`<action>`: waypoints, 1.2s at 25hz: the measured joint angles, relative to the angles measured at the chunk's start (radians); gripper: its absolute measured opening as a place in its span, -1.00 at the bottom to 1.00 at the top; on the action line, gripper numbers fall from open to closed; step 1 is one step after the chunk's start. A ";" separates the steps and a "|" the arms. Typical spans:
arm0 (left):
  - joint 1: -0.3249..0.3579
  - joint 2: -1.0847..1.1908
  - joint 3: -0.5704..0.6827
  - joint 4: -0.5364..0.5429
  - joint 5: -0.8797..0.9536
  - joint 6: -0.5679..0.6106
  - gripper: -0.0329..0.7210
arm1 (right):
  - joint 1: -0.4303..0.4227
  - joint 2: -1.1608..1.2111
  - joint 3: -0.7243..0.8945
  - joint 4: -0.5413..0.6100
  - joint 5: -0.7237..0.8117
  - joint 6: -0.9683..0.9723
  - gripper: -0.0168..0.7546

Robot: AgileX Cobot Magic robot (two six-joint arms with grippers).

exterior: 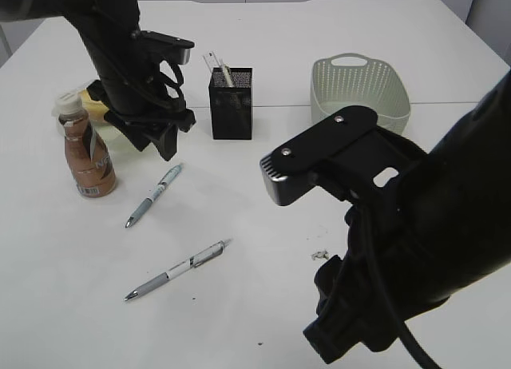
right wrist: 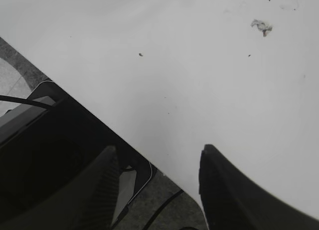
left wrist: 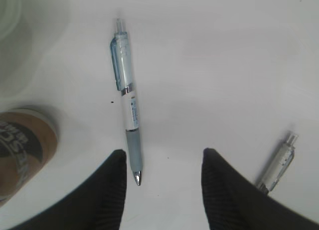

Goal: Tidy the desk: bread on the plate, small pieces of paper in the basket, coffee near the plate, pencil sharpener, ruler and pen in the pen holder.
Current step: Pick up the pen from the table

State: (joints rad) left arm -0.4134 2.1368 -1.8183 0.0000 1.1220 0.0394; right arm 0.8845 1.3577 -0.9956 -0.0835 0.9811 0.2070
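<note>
Right arm, exterior view: nearest to the camera, dark and large at the lower right; the right gripper (right wrist: 157,190) itself is hard to make out here.
Paper scrap (exterior: 319,254): lies on the table (exterior: 263,217) just beside that arm, not yet in the basket (exterior: 359,93).
Pens: one pen (exterior: 153,195) lies below the left gripper (exterior: 164,141); the second pen (exterior: 177,270) is nearer the front edge. Both are outside the pen holder (exterior: 231,104).
Pen holder: already contains some long items; what they are cannot be told.
Coffee bottle (exterior: 86,149): stands upright at the left, beside something pale that may be the plate.
Left wrist view: jaws stand apart and hold nothing; the first pen lies between them and a little ahead, its tip toward the camera.
Right wrist view: jaws apart, empty, over the table edge; the scrap is well apart, at the upper right.
Progress, as judgement: two pens and the scrap remain; bread is not clearly visible.
</note>
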 joint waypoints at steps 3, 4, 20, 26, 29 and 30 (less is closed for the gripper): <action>0.015 0.035 0.000 0.000 0.002 0.002 0.04 | 0.000 0.000 0.000 0.000 0.004 0.000 0.04; 0.022 0.043 0.000 0.000 0.004 0.002 0.04 | 0.000 0.000 0.000 0.000 0.010 0.000 0.04; 0.038 0.057 0.000 0.000 0.005 0.011 0.02 | 0.000 0.010 -0.038 0.044 0.131 0.005 0.04; 0.038 0.093 0.000 0.000 0.005 0.013 0.01 | 0.000 0.040 -0.086 0.048 0.159 0.005 0.04; 0.038 0.109 0.000 0.000 0.001 0.013 0.02 | 0.000 0.040 -0.094 0.048 0.161 0.005 0.04; 0.038 0.114 0.000 0.000 -0.001 0.013 0.02 | 0.000 0.040 -0.095 0.050 0.162 0.005 0.04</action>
State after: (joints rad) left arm -0.3757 2.2508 -1.8183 0.0000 1.1206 0.0526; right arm 0.8845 1.3977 -1.0903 -0.0332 1.1433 0.2116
